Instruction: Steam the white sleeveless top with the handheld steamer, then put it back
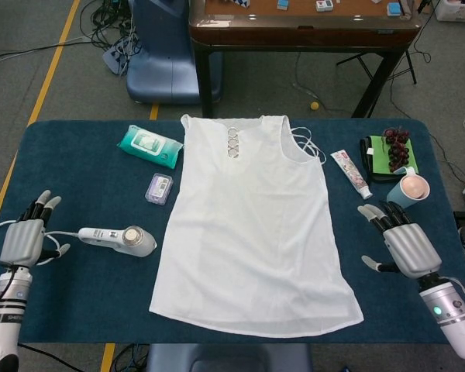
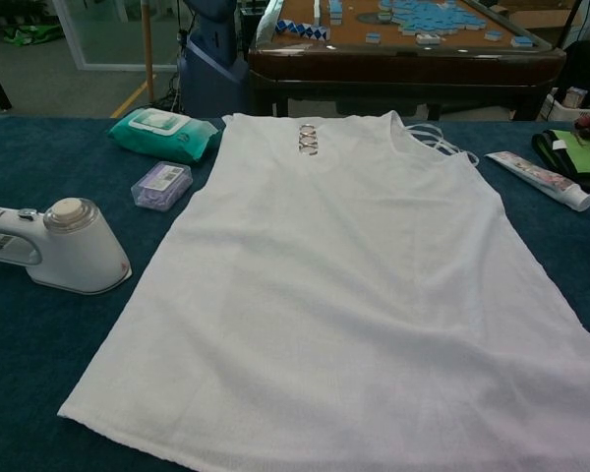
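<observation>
The white sleeveless top (image 1: pixel 252 225) (image 2: pixel 354 285) lies spread flat in the middle of the blue table. The white handheld steamer (image 1: pixel 122 239) (image 2: pixel 59 248) lies on the table just left of the top's lower half, its handle pointing left. My left hand (image 1: pixel 25 236) hovers open near the table's left edge, a short gap away from the steamer's handle, touching nothing. My right hand (image 1: pixel 403 242) is open too, to the right of the top and apart from it. Neither hand shows in the chest view.
A green wipes pack (image 1: pixel 149 146) and a small clear box (image 1: pixel 159 188) lie left of the top. A tube (image 1: pixel 350 172), a cup (image 1: pixel 409 191) and grapes (image 1: pixel 397 146) on a green cloth sit at the right. The steamer's white cord (image 1: pixel 0 226) runs off the left edge.
</observation>
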You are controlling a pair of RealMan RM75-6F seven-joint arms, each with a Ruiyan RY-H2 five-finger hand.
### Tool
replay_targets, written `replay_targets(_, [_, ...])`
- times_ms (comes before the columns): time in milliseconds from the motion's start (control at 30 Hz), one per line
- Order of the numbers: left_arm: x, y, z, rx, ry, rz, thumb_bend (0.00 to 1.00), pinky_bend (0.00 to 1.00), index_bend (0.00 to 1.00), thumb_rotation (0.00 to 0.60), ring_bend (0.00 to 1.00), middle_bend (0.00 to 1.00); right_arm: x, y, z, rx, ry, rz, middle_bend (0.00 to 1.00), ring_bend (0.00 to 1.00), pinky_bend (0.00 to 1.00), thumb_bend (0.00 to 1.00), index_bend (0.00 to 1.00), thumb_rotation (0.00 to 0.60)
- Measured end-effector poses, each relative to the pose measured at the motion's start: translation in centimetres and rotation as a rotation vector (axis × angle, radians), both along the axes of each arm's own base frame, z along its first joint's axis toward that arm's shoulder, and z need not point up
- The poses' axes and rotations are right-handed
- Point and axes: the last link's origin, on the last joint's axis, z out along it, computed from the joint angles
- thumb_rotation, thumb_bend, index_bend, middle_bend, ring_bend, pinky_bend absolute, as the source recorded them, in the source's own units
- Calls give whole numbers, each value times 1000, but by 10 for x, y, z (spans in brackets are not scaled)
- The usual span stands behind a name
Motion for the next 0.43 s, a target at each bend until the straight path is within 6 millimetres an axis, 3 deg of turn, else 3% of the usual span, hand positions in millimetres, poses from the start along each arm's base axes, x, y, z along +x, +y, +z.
replay_targets(200, [1,-32,13,56,-5,-17,131,190,257,600,121,112,-11,14,2,-48,-23,-31,140,0,15,277,39,600])
replay_targets(433, [3,-72,15,87,-18,-6,131,190,259,600,130,132,-13,32,7,-87,-22,-41,141,0,15,277,39,600])
